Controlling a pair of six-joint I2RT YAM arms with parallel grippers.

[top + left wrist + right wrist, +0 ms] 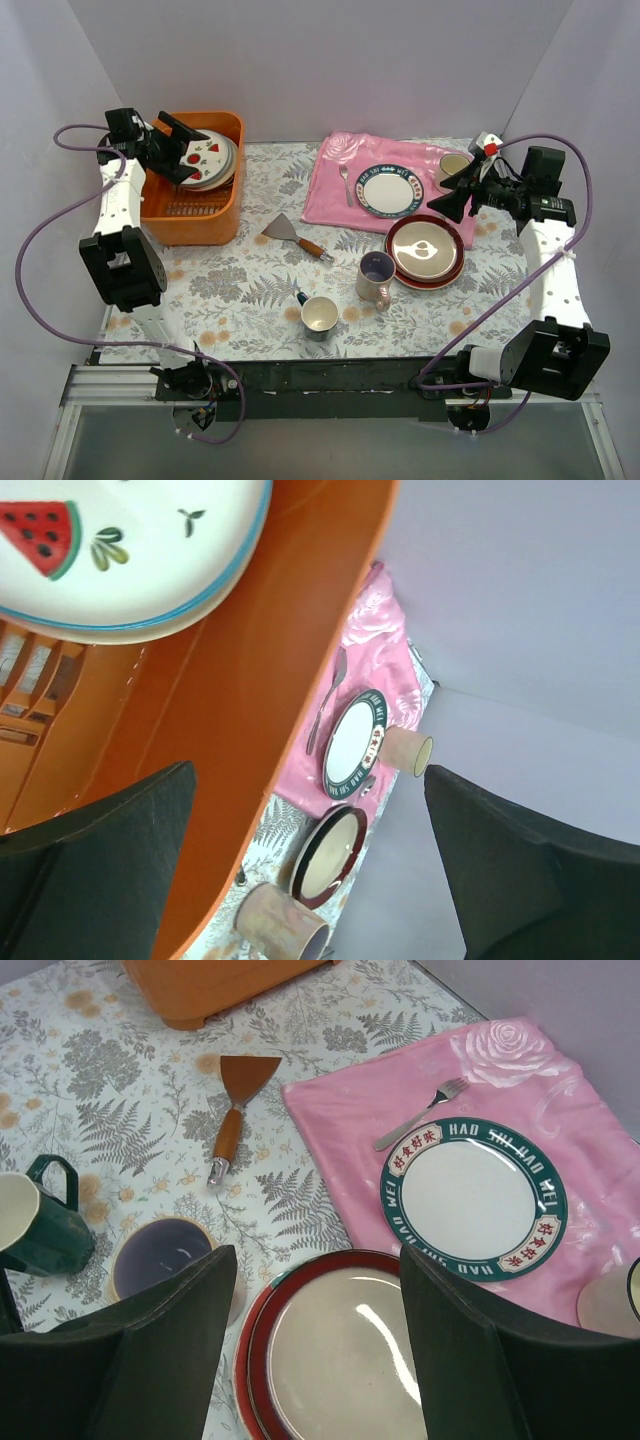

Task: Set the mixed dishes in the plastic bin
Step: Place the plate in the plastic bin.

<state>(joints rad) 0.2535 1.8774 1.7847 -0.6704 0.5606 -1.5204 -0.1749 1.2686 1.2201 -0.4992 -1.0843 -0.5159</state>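
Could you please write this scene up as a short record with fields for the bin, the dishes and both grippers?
bin: orange plastic bin, back left; stacked plates inside, white watermelon plate on top
dishes still out: red-rimmed plate, lilac mug
left gripper: open, empty, over the bin
right gripper: open, empty, above the red-rimmed plate
other items: dark-rimmed plate on pink cloth, dark green mug, spatula
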